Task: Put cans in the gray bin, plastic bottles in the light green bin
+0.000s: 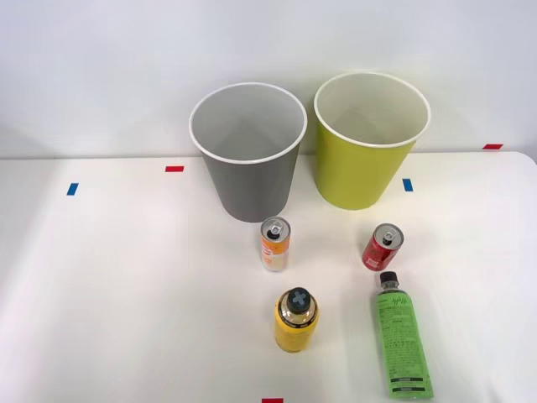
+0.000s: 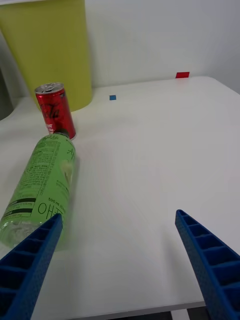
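Note:
The gray bin (image 1: 252, 189) and the light green bin (image 1: 361, 176) stand side by side at the back of the white table. In front of the gray bin stands an orange-and-white can (image 1: 274, 244); a red can (image 1: 383, 247) stands upright in front of the light green bin. A plastic bottle (image 1: 403, 342) with a green label lies on its side, black cap pointing at the red can. In the wrist view my right gripper (image 2: 119, 217) is open and holds nothing, low over the table. The bottle (image 2: 42, 185) lies beside one finger, with the red can (image 2: 55, 110) and light green bin (image 2: 50, 50) beyond.
A yellow container (image 1: 296, 321) with a dark cap stands near the front, in front of the orange-and-white can. Red tape (image 1: 174, 169) and blue tape (image 1: 407, 185) marks dot the table. The wall rises close behind the bins. The table edge runs just under my fingers.

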